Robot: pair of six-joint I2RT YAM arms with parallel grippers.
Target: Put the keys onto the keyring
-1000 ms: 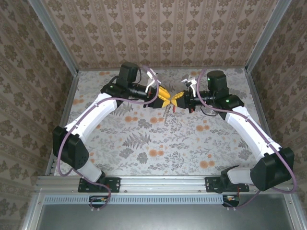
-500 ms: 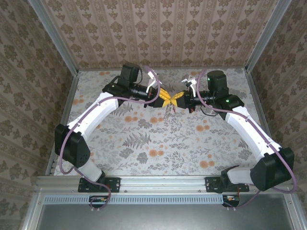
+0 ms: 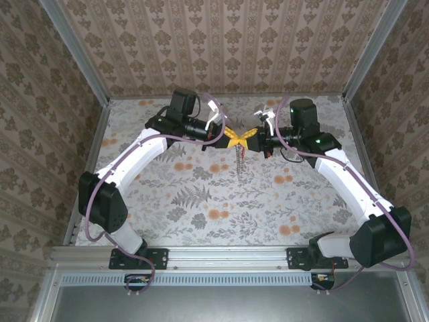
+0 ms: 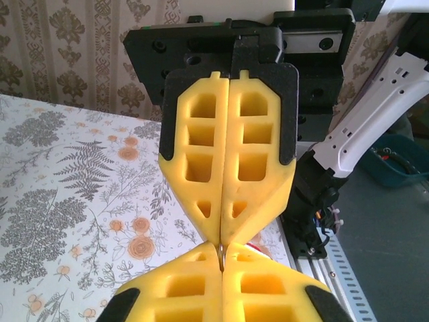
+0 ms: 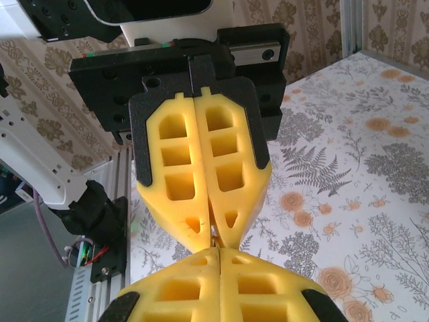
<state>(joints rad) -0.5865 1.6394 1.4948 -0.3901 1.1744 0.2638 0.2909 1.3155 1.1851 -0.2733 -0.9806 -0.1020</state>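
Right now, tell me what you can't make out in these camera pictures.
Top view: the thin dangling piece under the meeting left end effector and right end effector is too small to identify.
Left wrist view: closed yellow fingers hide all but a metal sliver.
Right wrist view: likewise, the fingers cover whatever is gripped.

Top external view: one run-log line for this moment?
left gripper shut | right gripper shut | yellow tips touching over floral table | thin grey metal piece hangs beneath | holder unclear
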